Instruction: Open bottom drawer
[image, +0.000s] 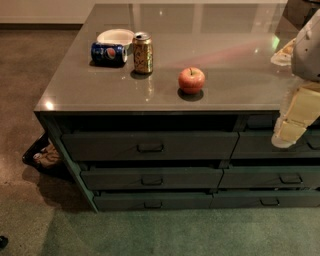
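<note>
Cream tool (285, 136): we see it at the right edge, hanging before the top drawer of the right-hand stack; it is wide open.
Bottom drawer (152, 201): lowest, slimmest front of the left stack, just above the floor, well apart from the tool; none of its inside shows.
Desk (240, 85): glossy grey top catching lights.
On the desk: red apple (191, 80) near the front edge; upright gold can (142, 52) beside a blue can (108, 53) lying flat; white bowl (116, 36) behind them.
Floor (150, 235): green concrete before the drawers.
</note>
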